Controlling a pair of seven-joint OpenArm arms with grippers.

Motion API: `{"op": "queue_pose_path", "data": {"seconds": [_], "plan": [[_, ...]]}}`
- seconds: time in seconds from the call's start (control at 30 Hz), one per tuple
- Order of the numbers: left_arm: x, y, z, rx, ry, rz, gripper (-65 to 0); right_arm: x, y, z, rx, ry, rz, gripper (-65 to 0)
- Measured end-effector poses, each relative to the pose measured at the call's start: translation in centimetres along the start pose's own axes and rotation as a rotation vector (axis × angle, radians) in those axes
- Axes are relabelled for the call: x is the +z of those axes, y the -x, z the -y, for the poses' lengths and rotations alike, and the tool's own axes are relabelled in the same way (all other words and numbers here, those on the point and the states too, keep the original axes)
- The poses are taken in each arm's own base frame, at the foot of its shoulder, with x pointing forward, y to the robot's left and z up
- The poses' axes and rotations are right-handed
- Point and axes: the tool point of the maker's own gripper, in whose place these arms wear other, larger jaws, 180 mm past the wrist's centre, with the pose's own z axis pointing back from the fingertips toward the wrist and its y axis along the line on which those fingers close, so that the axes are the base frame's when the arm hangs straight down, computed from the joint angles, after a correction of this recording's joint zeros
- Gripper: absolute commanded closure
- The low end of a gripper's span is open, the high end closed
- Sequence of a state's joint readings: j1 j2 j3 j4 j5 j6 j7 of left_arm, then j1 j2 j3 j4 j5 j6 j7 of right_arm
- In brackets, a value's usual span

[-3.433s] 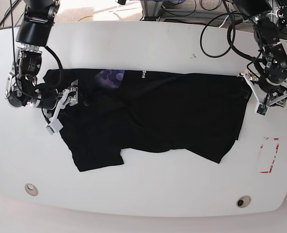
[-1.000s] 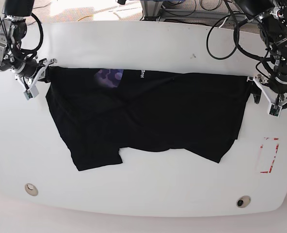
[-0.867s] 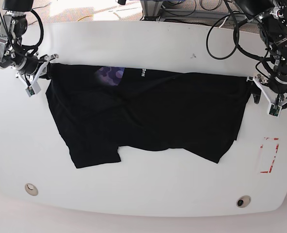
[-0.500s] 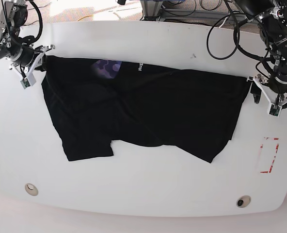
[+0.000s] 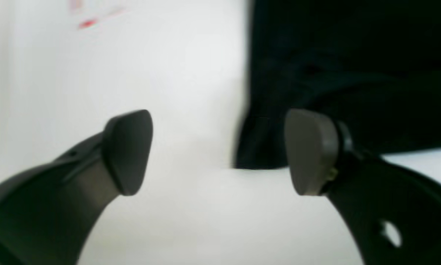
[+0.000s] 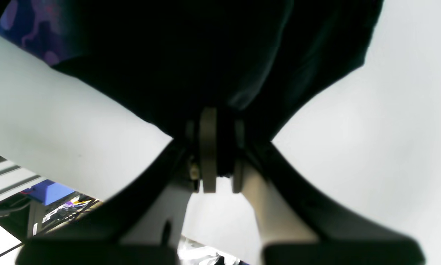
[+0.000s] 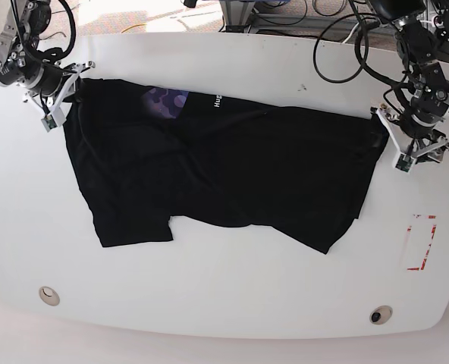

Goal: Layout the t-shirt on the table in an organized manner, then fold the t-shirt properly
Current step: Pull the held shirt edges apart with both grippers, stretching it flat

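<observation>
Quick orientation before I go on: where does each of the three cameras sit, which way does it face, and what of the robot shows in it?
Base: overhead, looking down on the table and the t-shirt; both arms show, the left pincer at the picture's right, the right pincer at its left.
Left wrist: behind the open left pincer, facing a t-shirt edge.
Right wrist: behind the shut right pincer, clamped on cloth.
Shared: the purplish patch shows in base and right wrist.

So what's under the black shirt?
The white table lies under the t-shirt, showing all around it. The part beneath the cloth is covered, so anything there cannot be seen.
</observation>
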State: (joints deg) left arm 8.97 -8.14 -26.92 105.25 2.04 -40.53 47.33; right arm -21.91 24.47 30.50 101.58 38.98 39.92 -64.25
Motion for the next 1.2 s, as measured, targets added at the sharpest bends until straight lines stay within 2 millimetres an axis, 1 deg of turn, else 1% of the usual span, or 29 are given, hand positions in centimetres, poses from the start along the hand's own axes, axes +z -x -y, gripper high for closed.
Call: {"op": "queue_pose_path", "data": {"seconds": [0.03, 0.07, 0.23, 0.33, 0.4, 0.57, 0.77, 0.9, 1.07, 1.2], "plan": [[0.0, 0.1, 0.5, 0.007, 0.016, 0.001, -61.1, 0.0, 0.0, 0.0, 0.000, 0.000, 0.001, -4.0], [-0.1, 0.1, 0.9, 0.018, 0.030, 0.004, -61.2, 0.0, -0.1, 0.0, 0.001, 0.001, 0.002, -4.0], [0.1, -0.3, 1.3, 0.047, 0.060, 0.037, -61.1, 0.0, -0.2, 0.1, 0.002, 0.003, 0.001, -4.0], [0.1, -0.1, 1.6, 0.053, 0.073, 0.041, -61.1, 0.0, -0.5, 0.1, 0.003, 0.002, 0.012, -4.0], [0.0, 0.3, 1.8, 0.056, 0.078, 0.029, -61.1, -0.1, -0.7, 0.1, 0.005, 0.001, 0.014, -4.0], [-1.0, 2.0, 2.2, 0.083, 0.105, -0.018, -61.0, 0.0, -0.5, 0.2, 0.007, 0.007, 0.008, -4.0], [-1.7, 4.3, 0.9, 0.089, 0.102, -0.078, -61.0, 0.0, -0.6, 0.1, 0.005, 0.002, 0.013, -4.0], [-2.4, 5.5, 1.5, 0.110, 0.128, -0.107, -60.6, -0.1, -0.6, 0.1, 0.004, 0.002, 0.012, -4.0], [-3.1, 5.5, 2.0, 0.141, 0.153, -0.072, -55.3, -0.3, -0.5, -0.3, -0.009, -0.004, 0.017, -4.0], [-3.8, 4.8, 2.1, 0.144, 0.167, -0.061, -54.3, -0.6, -0.4, -0.8, -0.021, -0.019, 0.024, -4.0]]}}
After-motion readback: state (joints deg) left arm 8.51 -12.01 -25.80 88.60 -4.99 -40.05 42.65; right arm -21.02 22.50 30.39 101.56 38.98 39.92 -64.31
